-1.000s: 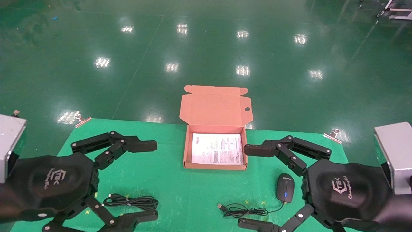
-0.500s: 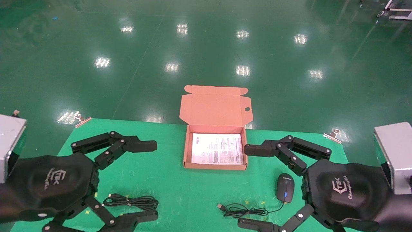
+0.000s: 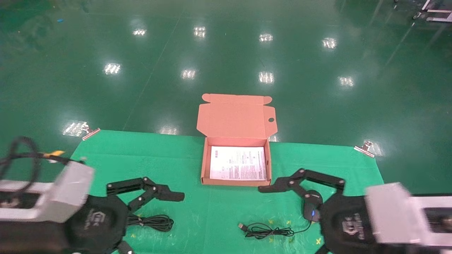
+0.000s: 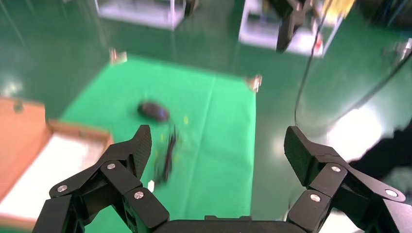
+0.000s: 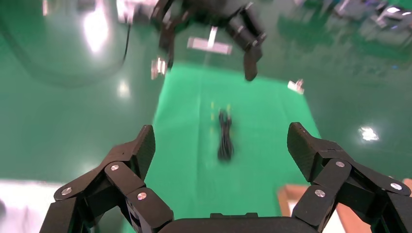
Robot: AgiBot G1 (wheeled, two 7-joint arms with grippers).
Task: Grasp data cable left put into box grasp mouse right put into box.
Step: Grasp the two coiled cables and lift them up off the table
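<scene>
My left gripper (image 4: 216, 150) hangs wide open above the cable (image 3: 152, 222). My right gripper (image 5: 221, 150), equally wide, hovers over the mouse (image 3: 310, 211) near the box (image 3: 236, 181).

- One box (image 3: 236, 178) of orange-brown cardboard, its flap lid open.
- One white printed sheet (image 3: 238, 163) lying inside that box.
- One data cable (image 3: 152, 222), a black bundle of loops.
- One mouse (image 3: 311, 211), black, with one cord (image 3: 268, 231) ending in a USB plug.
- Two grippers: the left gripper (image 4: 216, 151) and the right gripper (image 5: 219, 148), both with fingers spread.
- One green mat (image 3: 197, 197).
- Two metal clips (image 3: 363, 148) at the mat's far corners.
</scene>
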